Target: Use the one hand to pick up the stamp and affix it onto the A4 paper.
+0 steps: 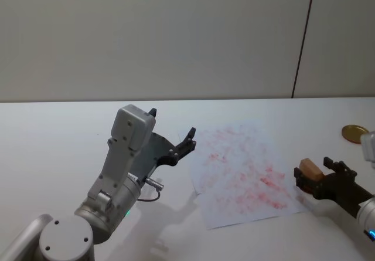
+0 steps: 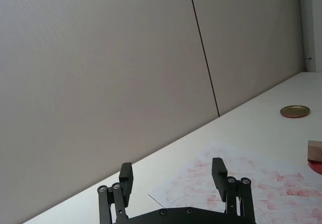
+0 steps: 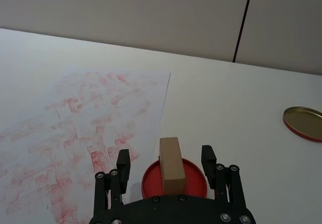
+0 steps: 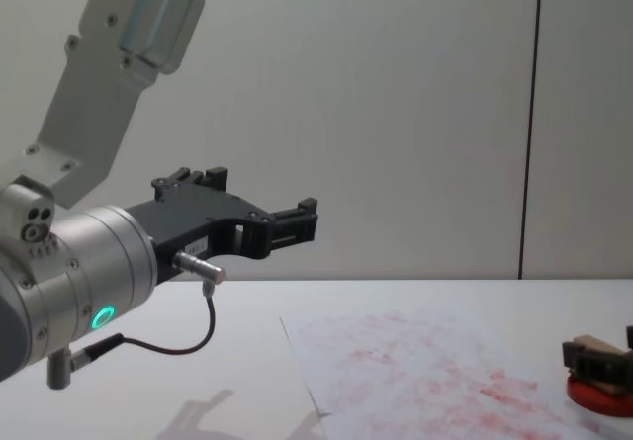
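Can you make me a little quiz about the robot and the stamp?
1. True or false: the stamp stands on the red ink pad.
2. What is the right pincer doing? A: it is shut on the stamp. B: it is open, with one finger on each side of the stamp. C: it is pressing down on the paper.
3. The left pincer is held open in the air, to the left of the A4 paper. What colour are the marks on that paper?

Key: 1 true; 2 B; 3 red.
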Robot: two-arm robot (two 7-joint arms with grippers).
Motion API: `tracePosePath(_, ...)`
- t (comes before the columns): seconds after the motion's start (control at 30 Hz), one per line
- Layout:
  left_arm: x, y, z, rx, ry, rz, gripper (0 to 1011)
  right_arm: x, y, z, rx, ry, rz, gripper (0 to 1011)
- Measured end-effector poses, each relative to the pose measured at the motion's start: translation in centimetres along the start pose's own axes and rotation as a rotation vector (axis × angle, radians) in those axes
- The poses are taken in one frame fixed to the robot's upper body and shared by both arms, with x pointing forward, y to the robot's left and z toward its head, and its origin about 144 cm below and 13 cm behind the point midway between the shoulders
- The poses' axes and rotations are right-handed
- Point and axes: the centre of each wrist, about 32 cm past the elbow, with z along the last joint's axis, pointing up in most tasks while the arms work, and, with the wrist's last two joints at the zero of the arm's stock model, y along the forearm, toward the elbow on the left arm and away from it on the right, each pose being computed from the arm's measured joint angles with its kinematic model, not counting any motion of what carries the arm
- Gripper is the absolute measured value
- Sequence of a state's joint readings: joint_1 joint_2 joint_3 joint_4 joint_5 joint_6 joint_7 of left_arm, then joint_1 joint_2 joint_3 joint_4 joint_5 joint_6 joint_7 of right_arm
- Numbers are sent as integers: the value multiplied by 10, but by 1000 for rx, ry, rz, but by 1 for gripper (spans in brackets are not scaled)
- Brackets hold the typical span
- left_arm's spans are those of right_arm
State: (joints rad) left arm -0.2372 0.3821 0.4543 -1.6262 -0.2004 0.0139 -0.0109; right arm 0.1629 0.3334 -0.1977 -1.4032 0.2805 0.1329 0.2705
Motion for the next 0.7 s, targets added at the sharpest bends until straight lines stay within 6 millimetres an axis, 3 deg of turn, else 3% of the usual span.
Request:
tracePosePath(0.3, 0, 0, 0, 0, 0, 0, 993, 2, 4, -2, -15, 3, -6, 659)
tracePosePath(0.4, 0, 0, 0, 0, 0, 0, 993, 3, 5, -3, -17, 5, -8, 518)
tracePosePath(0.5, 0, 0, 0, 0, 0, 0, 993, 4, 5, -4, -17, 6, -11, 459)
tracePosePath(0.7, 0, 0, 0, 0, 0, 0, 993, 5, 6, -4, -10, 13, -13, 249)
